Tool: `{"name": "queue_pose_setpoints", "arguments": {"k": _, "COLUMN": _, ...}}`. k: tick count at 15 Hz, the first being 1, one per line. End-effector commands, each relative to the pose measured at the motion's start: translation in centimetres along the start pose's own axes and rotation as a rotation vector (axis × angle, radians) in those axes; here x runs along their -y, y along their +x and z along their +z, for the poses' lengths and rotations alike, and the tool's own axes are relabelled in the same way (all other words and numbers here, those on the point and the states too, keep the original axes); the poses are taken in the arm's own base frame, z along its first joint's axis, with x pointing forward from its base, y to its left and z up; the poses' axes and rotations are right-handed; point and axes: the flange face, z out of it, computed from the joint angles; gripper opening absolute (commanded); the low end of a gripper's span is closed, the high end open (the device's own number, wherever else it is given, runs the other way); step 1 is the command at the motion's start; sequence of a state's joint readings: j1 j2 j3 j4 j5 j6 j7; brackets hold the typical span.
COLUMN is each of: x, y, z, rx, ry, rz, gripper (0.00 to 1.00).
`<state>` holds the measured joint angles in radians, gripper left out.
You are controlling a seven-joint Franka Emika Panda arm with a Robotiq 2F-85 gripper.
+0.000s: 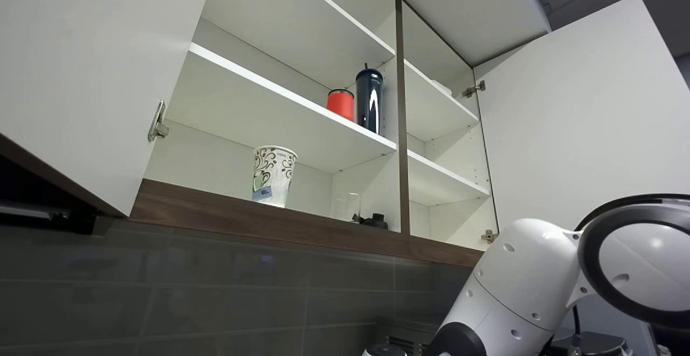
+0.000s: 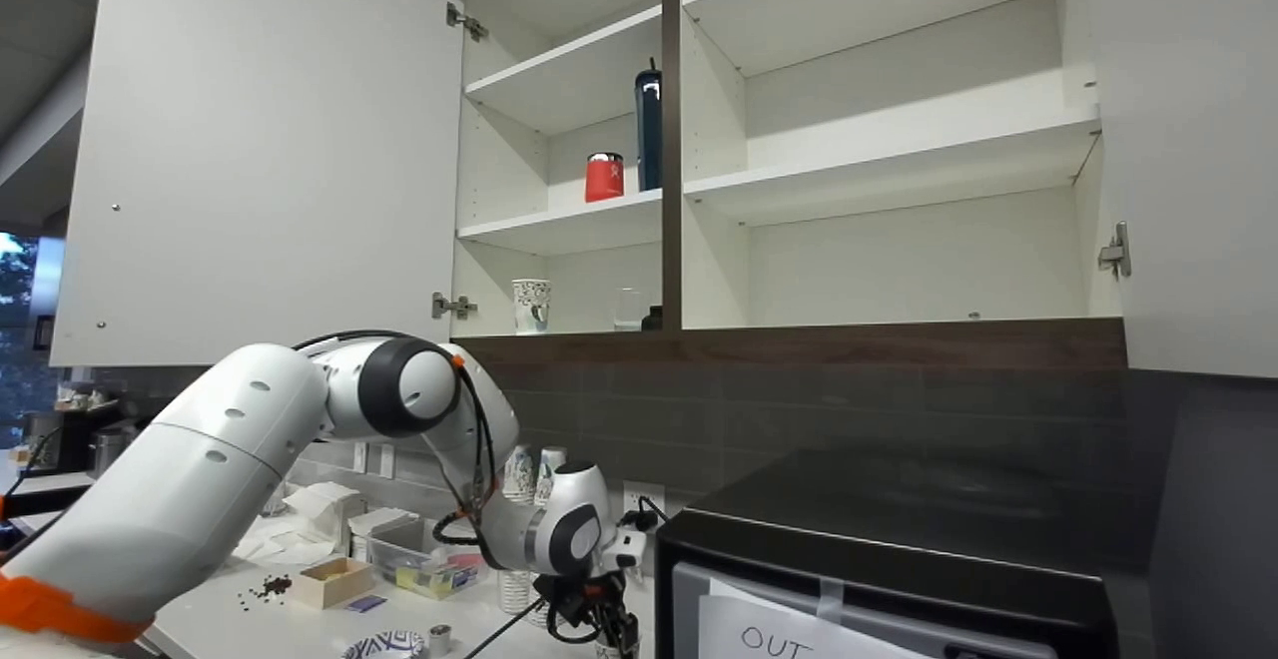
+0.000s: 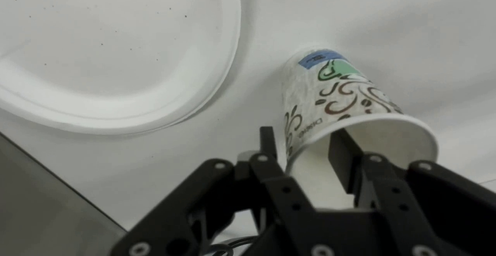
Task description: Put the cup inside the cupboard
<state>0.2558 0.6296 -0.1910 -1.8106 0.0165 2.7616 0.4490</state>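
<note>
- Exterior views both show the large white wall cupboard (image 2: 899, 175), its flat doors (image 2: 270, 160) swung wide, pale shelves inside, dark brown wood along the bottom.
- Below it lies the white countertop (image 2: 250, 629).
- White Franka Panda arm (image 2: 240, 439), bent down toward the countertop.
- Black countertop appliance (image 2: 899, 567) near the wrist, with a paper sign (image 2: 789, 629) reading "OUT".
- Robotiq gripper (image 3: 304, 141), black, low over the countertop: fingers spread, one within the outline of the mouth of the task's paper cup (image 3: 333, 93), the other just outside its wall. I cannot tell whether either touches.
- White plate (image 3: 116, 66), dotted with dark specks, near the paper cup.
- Dark blue tumbler (image 1: 369, 100), upright on the cupboard's lower shelf board.
- Similar patterned cup (image 1: 274, 170), upright on the cupboard's floor in both exterior views.
- The task's paper cup sits on the countertop, mouth toward the wrist camera: white, with brown swirls, bean shapes, a green patch, small lettering near the rim, a plain white lip and a pale interior.
- Red cup (image 1: 340, 107), dark-rimmed, just beside the tumbler.
- Blue tape (image 3: 319, 58), darkly marked, near the paper cup's base.
</note>
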Motion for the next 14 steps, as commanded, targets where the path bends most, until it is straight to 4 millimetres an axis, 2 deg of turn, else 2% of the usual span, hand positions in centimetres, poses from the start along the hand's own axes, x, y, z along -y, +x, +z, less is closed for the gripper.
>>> {"name": "queue_pose_setpoints", "arguments": {"k": 1, "x": 0.6, "y": 0.7, "z": -1.6, "rx": 0.001, "ry": 0.032, "rz": -0.058, "gripper": 0.11}}
{"name": "queue_pose_setpoints", "arguments": {"k": 3, "x": 0.8, "y": 1.0, "z": -3.7, "rx": -0.02, "ry": 0.058, "rz": -0.097, "gripper": 0.0}}
{"name": "queue_pose_setpoints", "arguments": {"k": 5, "x": 1.0, "y": 1.3, "z": -5.8, "rx": -0.037, "ry": 0.074, "rz": -0.134, "gripper": 0.0}}
{"name": "queue_pose_setpoints", "arguments": {"k": 10, "x": -0.4, "y": 1.7, "z": -11.6, "rx": -0.065, "ry": 0.099, "rz": -0.156, "gripper": 0.01}}
{"name": "queue_pose_setpoints", "arguments": {"k": 12, "x": -1.1, "y": 1.2, "z": -14.0, "rx": -0.049, "ry": 0.101, "rz": -0.179, "gripper": 0.01}}
{"name": "queue_pose_setpoints", "arguments": {"k": 14, "x": -2.0, "y": -0.2, "z": -16.0, "rx": 0.037, "ry": 0.105, "rz": -0.203, "gripper": 0.01}}
